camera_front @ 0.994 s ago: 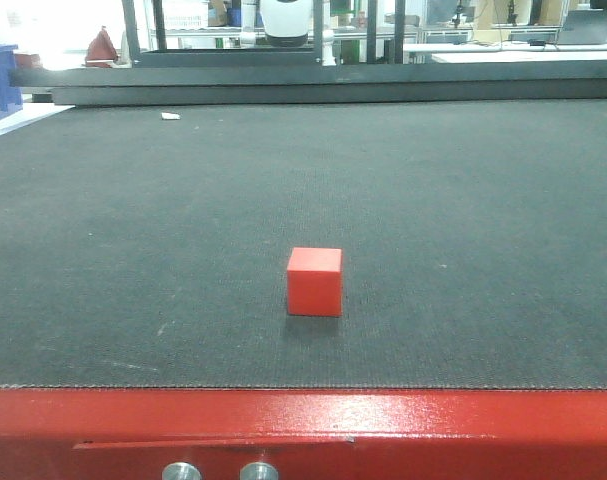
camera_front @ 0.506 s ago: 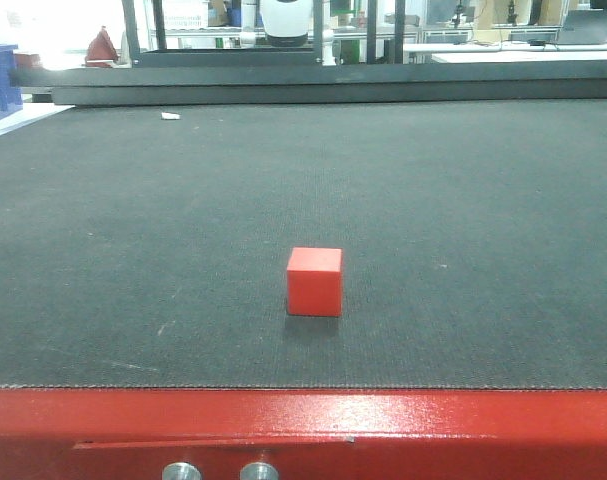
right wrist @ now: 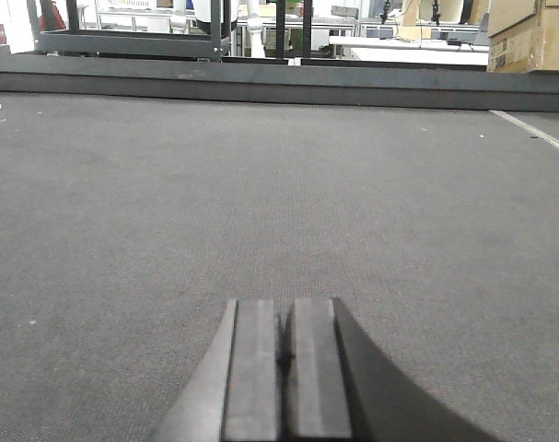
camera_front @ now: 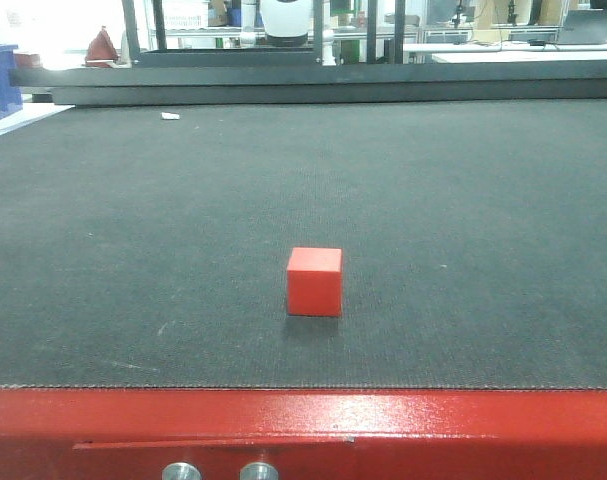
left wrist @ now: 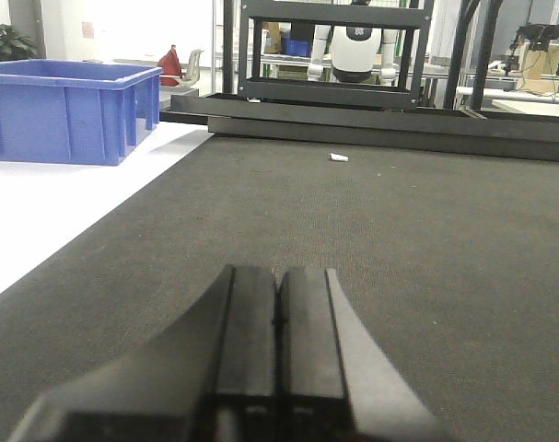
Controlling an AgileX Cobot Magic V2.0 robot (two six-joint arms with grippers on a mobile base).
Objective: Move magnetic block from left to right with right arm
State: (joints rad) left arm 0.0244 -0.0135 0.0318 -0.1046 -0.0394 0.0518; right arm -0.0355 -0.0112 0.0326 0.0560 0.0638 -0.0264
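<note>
- Here's the magnetic block (camera_front: 314, 281), a small red-orange cube, sitting alone on the dark mat of the table (camera_front: 483, 200). It is just behind the red front rail (camera_front: 303, 430), about halfway along it.
- It stands flat, one face turned almost squarely toward the rail. Being a cube, it has no long axis to line up with, so any pair of opposite faces should do for a grip.
- Right pincer (right wrist: 285, 318): its two dark fingers (right wrist: 253, 368) are pressed together with barely a seam between them. Nothing is held.
- Left pincer (left wrist: 279, 281): same story, fingers closed against each other and empty, well above the mat.
- The key relation is the catch. The block shows in neither wrist view, and neither arm shows in the front view, so I cannot tell which way the block lies from the right pincer or which arm is nearer.
- The right wrist view shows only bare mat running away from the rail, with cardboard boxes (right wrist: 529, 32) at the far right corner beyond the table.
- A white scrap (camera_front: 170, 116) lies far back from the rail, toward the left, well apart from the block.
- My read: nothing of the task is done yet. The right arm must first bring the block into its own view, spread its fingers wider than the cube, then come down around two opposite faces.
</note>
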